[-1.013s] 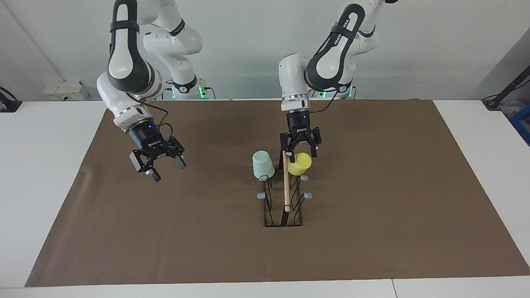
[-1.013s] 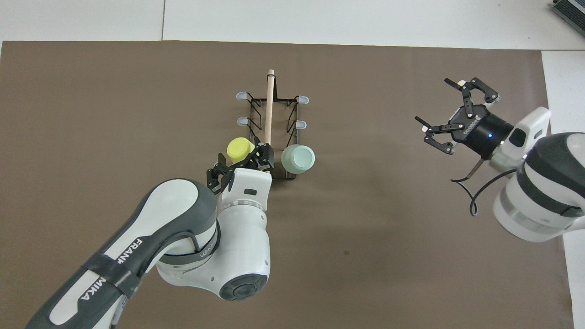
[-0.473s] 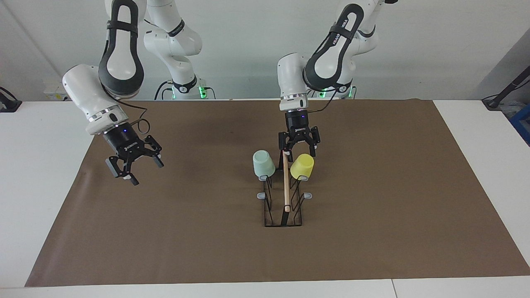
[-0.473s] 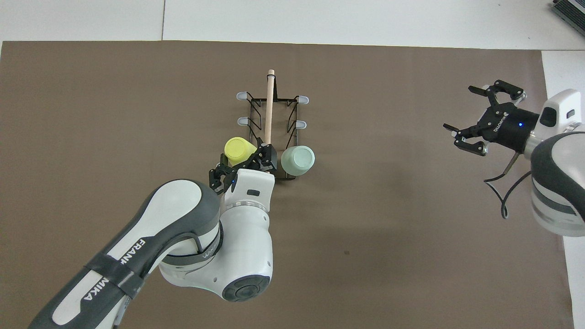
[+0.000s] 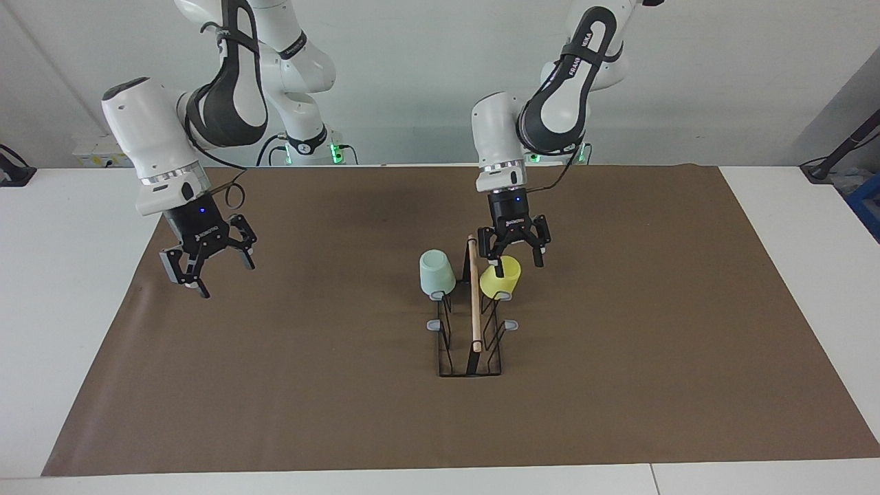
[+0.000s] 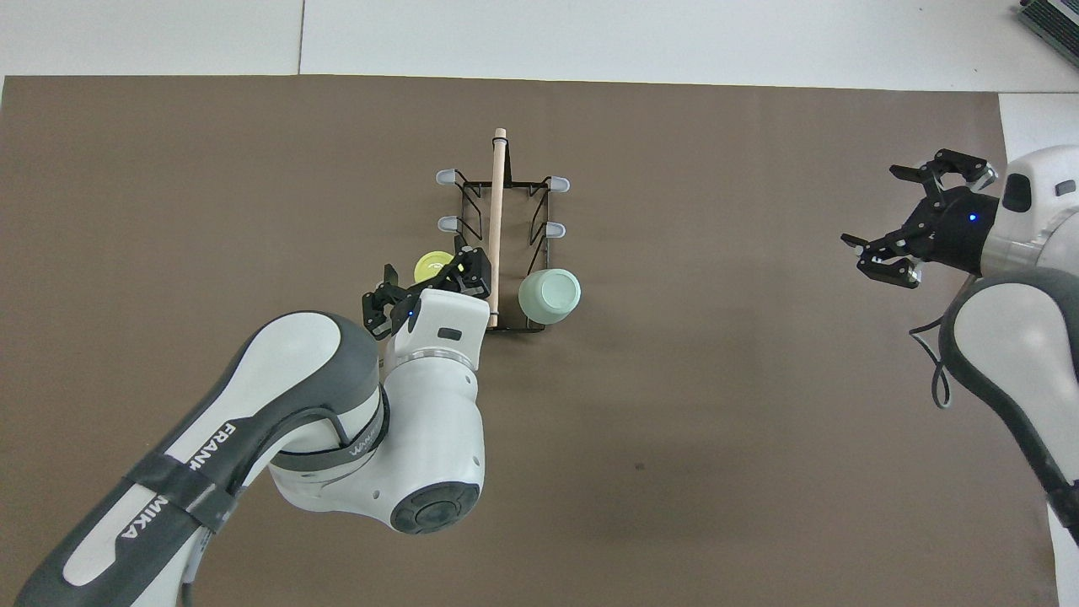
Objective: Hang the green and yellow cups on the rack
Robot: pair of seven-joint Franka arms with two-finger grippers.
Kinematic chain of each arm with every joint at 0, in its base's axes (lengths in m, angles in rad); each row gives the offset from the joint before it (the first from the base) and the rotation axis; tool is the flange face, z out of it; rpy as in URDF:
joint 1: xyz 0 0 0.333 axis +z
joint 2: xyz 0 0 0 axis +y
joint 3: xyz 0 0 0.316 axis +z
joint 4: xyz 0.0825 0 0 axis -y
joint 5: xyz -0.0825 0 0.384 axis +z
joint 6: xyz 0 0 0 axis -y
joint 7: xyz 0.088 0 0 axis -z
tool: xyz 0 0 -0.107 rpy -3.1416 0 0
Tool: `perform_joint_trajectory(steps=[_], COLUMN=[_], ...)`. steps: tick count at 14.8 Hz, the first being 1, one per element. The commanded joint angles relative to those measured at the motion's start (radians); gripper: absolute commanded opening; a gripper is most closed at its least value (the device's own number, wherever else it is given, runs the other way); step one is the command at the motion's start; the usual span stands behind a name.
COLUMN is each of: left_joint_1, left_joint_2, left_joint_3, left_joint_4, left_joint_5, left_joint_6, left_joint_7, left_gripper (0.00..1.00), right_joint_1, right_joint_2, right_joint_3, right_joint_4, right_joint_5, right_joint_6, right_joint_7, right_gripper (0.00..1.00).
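Since the earlier frames the left gripper (image 5: 514, 256) has shifted only slightly, staying at the yellow cup (image 5: 500, 278), and the right gripper (image 5: 206, 265) has drawn back toward the mat's edge at its own end. Both are released, fingers spread and empty. In the overhead view the left gripper (image 6: 426, 285) hides most of the yellow cup (image 6: 432, 265), which hangs on the rack (image 5: 469, 330) at nine o'clock of the wooden rod (image 6: 496, 219); the green cup (image 6: 550, 295) hangs at three o'clock. "FRANKA" on the left arm is partly cut off. Open brown mat (image 5: 653, 330) surrounds the rack.
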Motion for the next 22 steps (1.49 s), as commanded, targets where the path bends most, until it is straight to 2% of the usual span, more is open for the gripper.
perform_joint_trajectory(steps=[1,4,7,12,15,18,22], left_joint_1=[-0.017,-0.017,-0.017,-0.016,-0.016,-0.017,-0.043], left_joint_2=[0.004,0.011,0.018,0.041,0.037,0.035,0.032], left_joint_3=[0.041,0.082,0.130,0.203,0.259,0.308,0.378], left_joint_4=[0.012,0.051,0.091,0.164,0.175,0.190,0.235], left_joint_5=[0.008,0.005,-0.006,-0.225,-0.375,-0.500,-0.708], left_joint_6=[-0.007,0.042,0.077,0.086,0.086,0.086,0.067], left_joint_7=[0.072,0.083,0.127,0.461,0.698,0.889,1.141], left_gripper=[1.00,1.00,1.00,0.99,1.00,1.00,1.00], right_joint_1=[0.006,0.021,0.049,0.089,0.086,0.072,0.069], right_joint_2=[-0.033,-0.037,-0.037,-0.036,-0.034,-0.034,-0.018], right_joint_3=[0.003,0.015,0.018,0.021,0.020,0.004,0.000], right_joint_4=[0.009,0.092,0.164,0.304,0.403,0.463,0.531], right_joint_5=[-0.199,-0.385,-0.436,-0.453,-0.415,-0.306,-0.327], right_joint_6=[-0.068,-0.225,-0.397,-0.649,-0.813,-0.937,-1.046], right_joint_7=[0.239,0.522,0.773,1.157,1.249,1.303,1.291], right_gripper=[1.00,1.00,1.00,1.00,1.00,1.00,1.00])
